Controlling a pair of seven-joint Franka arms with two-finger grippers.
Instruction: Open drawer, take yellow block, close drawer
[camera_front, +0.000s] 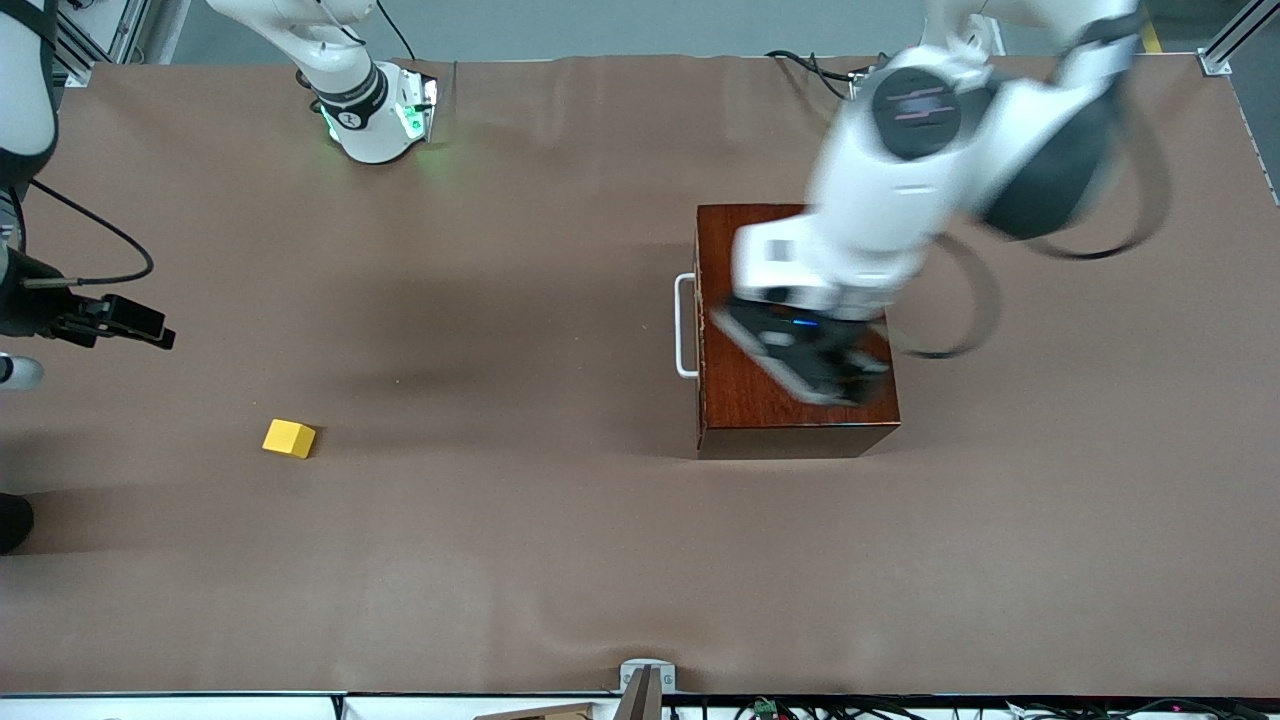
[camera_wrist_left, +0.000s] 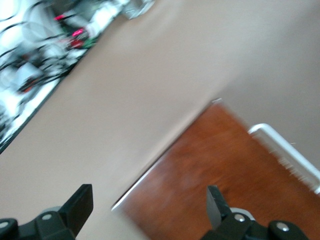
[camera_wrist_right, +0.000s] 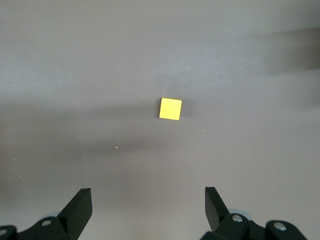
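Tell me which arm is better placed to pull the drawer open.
The left. Its hand hovers open over the dark reddish-brown wooden box, beside the white bar handle. The right hand, also open, waits near the small yellow cube.

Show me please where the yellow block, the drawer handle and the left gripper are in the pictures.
yellow block (camera_front: 289, 438): front view, its top face.
drawer handle (camera_front: 683, 325): front view, middle of the white bar.
left gripper (camera_wrist_left: 150, 207): left wrist view, gap between its open fingers.
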